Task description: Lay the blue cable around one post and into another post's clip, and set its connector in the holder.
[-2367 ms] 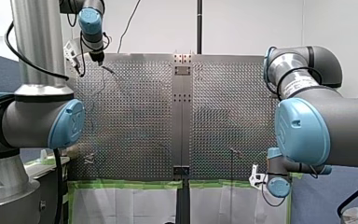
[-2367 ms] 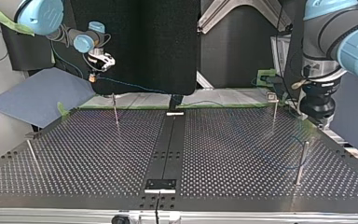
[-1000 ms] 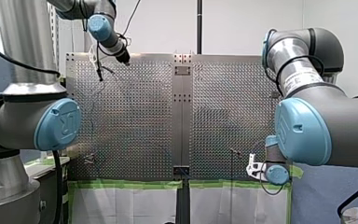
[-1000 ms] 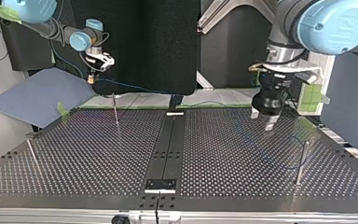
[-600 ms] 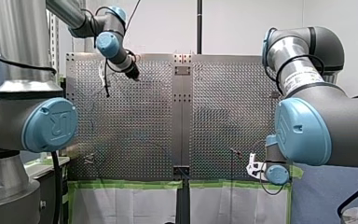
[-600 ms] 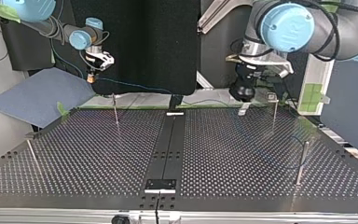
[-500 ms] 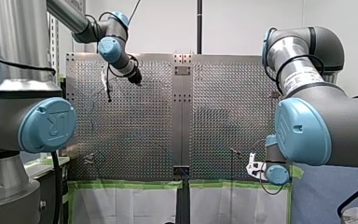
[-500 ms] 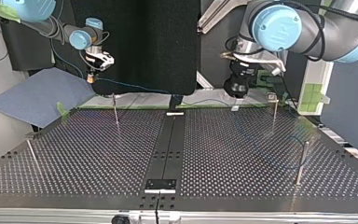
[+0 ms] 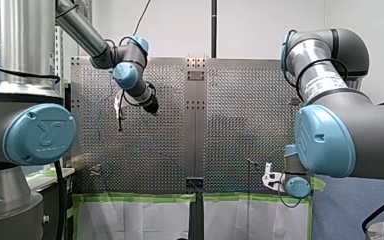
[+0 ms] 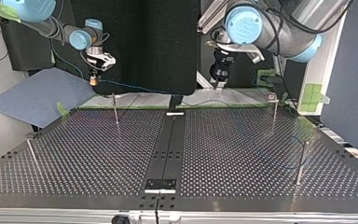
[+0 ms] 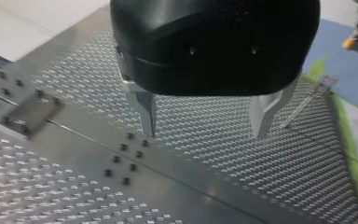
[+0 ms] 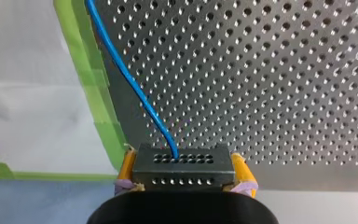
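Right now you have the left gripper (image 11: 205,125) hanging above the perforated table (image 11: 242,158), its metal fingers (image 11: 145,112) spread wide with only air between them. In the front view it sits over the table's left half, close to the centre strip (image 9: 195,125).

Your right gripper (image 12: 182,186) is clamped on the black connector (image 12: 182,165), one yellow pad (image 12: 127,168) pressed against each side. The blue cable (image 12: 130,79) leaves the connector's top face and runs ahead of the gripper, alongside the green tape (image 12: 91,88) at the table's edge.

In the top view that gripper hangs in the air off the table's far left corner, over a blue sheet (image 10: 37,98). From there the cable stretches right, passes the thin post (image 10: 115,111) at the far left and follows the far edge. A curve of it lies beside the thick post (image 10: 300,163) at the near right, though you cannot tell whether it wraps round. The clip post (image 10: 274,109) stands at the far right.
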Tool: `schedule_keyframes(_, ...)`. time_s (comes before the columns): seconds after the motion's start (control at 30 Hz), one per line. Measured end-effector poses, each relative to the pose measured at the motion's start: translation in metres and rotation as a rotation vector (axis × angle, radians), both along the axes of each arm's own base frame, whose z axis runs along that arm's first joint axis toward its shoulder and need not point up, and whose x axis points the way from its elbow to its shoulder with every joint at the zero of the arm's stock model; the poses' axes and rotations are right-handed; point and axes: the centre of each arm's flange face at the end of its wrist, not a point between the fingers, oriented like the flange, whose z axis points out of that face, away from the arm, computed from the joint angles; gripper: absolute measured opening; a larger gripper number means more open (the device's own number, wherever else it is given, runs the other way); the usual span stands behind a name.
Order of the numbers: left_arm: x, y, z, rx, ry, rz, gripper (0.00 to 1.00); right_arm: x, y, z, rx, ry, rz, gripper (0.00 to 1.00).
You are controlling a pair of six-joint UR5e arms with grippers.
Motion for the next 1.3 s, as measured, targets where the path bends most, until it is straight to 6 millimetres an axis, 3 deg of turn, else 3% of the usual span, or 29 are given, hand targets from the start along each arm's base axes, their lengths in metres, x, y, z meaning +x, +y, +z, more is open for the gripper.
schedule_keyframes(0.17, -0.01, -0.01, -0.027, 0.038, 0.02, -0.007, 1.0, 0.004, -0.002, 0.002, -0.017, -0.01, 0.037, 0.0)
schedule_keyframes(0.53, -0.018, -0.037, -0.059, 0.089, 0.007, -0.029, 1.0, 0.009, -0.001, 0.002, -0.015, -0.021, 0.087, 0.0)
schedule_keyframes(1.1, -0.047, -0.101, -0.112, 0.008, 0.028, -0.221, 1.0, 0.01, 0.0, 0.002, -0.014, -0.021, 0.091, 0.0)
schedule_keyframes(1.3, -0.041, -0.124, -0.121, 0.023, -0.018, -0.258, 1.0, 0.011, 0.0, 0.002, -0.014, -0.021, 0.093, 0.0)
